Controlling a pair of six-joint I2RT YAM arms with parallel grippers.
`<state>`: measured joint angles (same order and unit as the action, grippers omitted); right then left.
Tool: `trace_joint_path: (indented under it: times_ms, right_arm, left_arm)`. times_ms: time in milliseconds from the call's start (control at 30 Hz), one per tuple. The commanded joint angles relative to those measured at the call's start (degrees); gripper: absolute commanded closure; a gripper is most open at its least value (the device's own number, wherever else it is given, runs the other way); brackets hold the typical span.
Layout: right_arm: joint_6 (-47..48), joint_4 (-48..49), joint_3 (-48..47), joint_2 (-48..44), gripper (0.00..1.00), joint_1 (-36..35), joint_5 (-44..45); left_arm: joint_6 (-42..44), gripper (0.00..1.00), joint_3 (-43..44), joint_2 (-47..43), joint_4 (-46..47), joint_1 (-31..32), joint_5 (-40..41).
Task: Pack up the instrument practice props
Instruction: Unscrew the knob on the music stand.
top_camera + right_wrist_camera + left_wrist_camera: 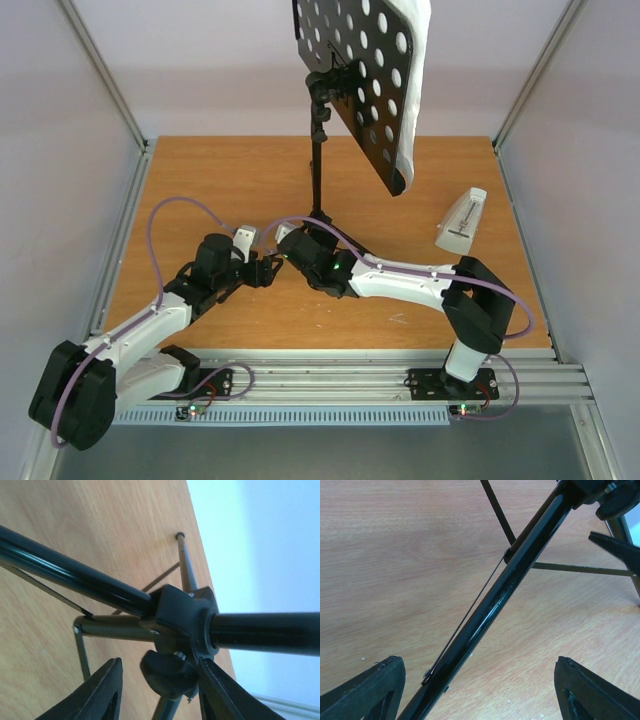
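Wooden table (pixel 220 180), music stand (pixel 360 90) with sheet music (pixel 418 60), metronome (pixel 462 220) to its right

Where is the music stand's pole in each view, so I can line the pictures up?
Top external: the pole stands upright at centre, in the upper half.
Left wrist: the pole crosses diagonally, lower left to upper right.
Right wrist: the pole runs across through the tripod collar.
Shared landmark: the wooden table under it.
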<state>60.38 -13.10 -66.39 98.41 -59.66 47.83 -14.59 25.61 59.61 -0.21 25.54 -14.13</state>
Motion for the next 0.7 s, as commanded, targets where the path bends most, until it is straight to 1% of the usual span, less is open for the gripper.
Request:
trace_joint_path:
  times_ms: [0,33,133,233,367,467,533,600,667]
  right_arm:
    - [-0.49,2.48,0.64,-2.86,0.44,-1.34,-5.44]
    - [-1.41,2.39,1.17,-4.18,0.36,-1.34,-6.74]
    - [-4.47,2.51,3.46,-8.72,0.21,-1.36,-10.8]
    - [-8.34,1.68,5.98,-13.48,0.15,-1.43,-13.94]
    - [-16.38,0.99,12.07,-21.42,0.14,-1.4,-17.69]
    - [-24.82,2.13,18.17,-28.84,0.14,-1.07,-21.22]
    - [-31.67,3.78,22.54,-33.61,0.15,0.4,-24.77]
    - [-39.6,6.22,26.72,-38.91,0.16,4.7,-34.28]
    - [-44.86,9.68,30.13,-42.82,0.18,10.76,-42.33]
  left_arm:
    - [0.48,0.18,1.49,-0.02,1.6,0.21,-0.22]
    - [0.46,0.17,1.46,-0.05,1.53,0.21,-0.2]
    - [0.53,0.18,1.51,-0.12,1.37,0.21,-0.02]
    - [0.61,0.18,1.46,-0.14,1.27,0.21,0.28]
    - [0.79,0.18,1.12,-0.56,1.62,0.21,0.43]
    - [1.07,0.18,0.72,-1.3,2.27,0.21,-0.37]
    - [1.42,0.18,0.42,-2.0,2.76,0.21,-0.99]
    - [1.64,0.18,-0.04,-2.92,3.35,0.21,-1.47]
    - [1.79,0.18,-0.56,-3.8,4.05,0.21,-1.94]
